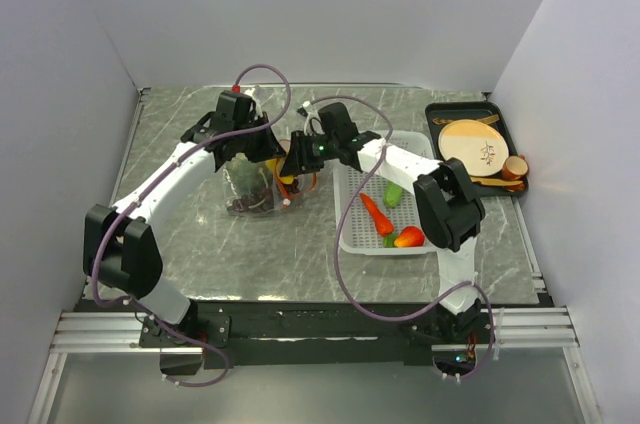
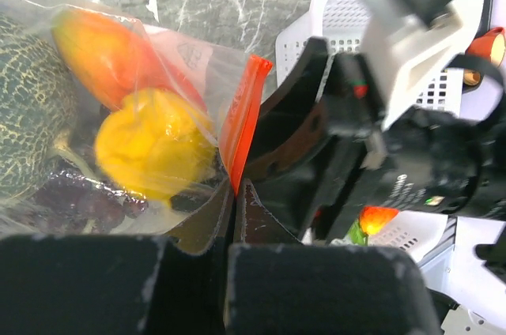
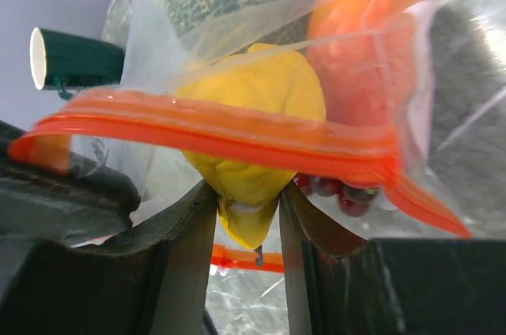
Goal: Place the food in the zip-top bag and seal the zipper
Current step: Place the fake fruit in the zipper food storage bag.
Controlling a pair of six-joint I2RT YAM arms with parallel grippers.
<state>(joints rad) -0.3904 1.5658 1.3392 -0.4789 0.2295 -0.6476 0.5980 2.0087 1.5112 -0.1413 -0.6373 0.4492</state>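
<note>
the zip-top bag (image 1: 250, 189) is found left of centre on the marbled table (image 1: 200, 244), between the two claws, with its mouth turned towards the white basket (image 1: 352, 224) on the right. the left gripper (image 2: 236, 201) is closed tight on the bag's edge at one end of the zipper (image 3: 221, 133). the right gripper (image 3: 247, 193) is clamped on a yellow piece (image 3: 253, 90) that is pushed between the two lips of the mouth. a dark green round fruit (image 2: 28, 106), grapes (image 2: 87, 201) and an orange-red piece (image 2: 103, 50) are seen through the film. the film is judged thin, limp and slippery, likely to fold shut unless a lip is held. the zipper strip is the stiffest part, so hold is best taken there, near its ends. the toy produce is judged light and smooth, best pinched across a narrow part. a carrot (image 1: 376, 213), a green piece (image 1: 393, 194) and a tomato (image 1: 409, 237) lie in the basket, not yet bagged. sealing is blocked while the right fingers stand in the mouth, and the claws are crowded close together. a tray (image 1: 436, 116) with a wooden disc (image 1: 475, 144) and a brown cup (image 1: 515, 166) is set far right, well apart.
</note>
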